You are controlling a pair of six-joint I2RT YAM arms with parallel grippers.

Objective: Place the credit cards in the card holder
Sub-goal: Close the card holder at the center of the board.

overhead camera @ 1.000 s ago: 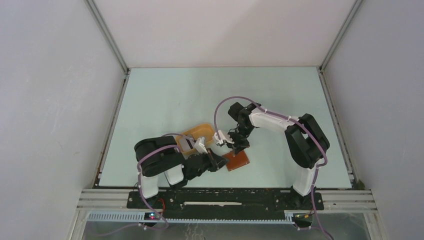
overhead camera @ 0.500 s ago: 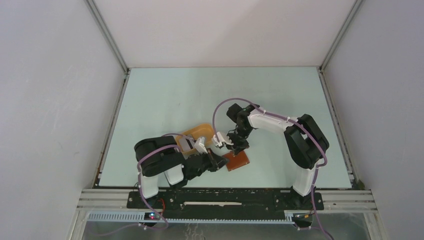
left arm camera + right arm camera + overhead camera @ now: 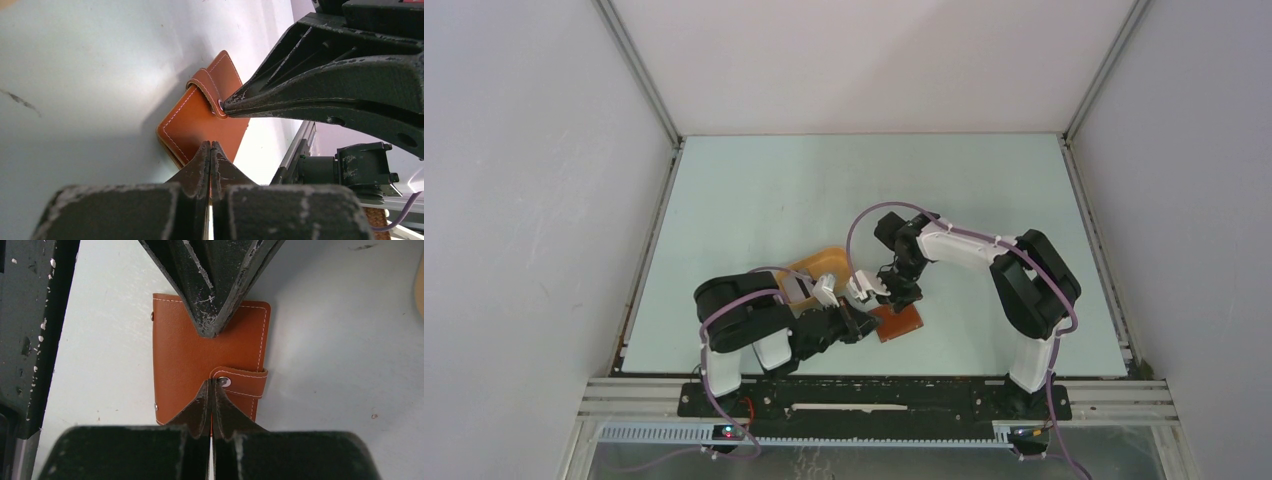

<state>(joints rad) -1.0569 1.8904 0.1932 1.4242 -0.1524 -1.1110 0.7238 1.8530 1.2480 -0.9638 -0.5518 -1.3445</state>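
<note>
Right wrist view: card holder lies closed on the worktop. My right end effector, clenched empty, noses its snap tab; left end effector, clenched too, seems to pin it. I'd pry under gently.

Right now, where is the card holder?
Top view: the card holder lies closed on the table near its front edge, between the left pincer and right pincer.
</note>
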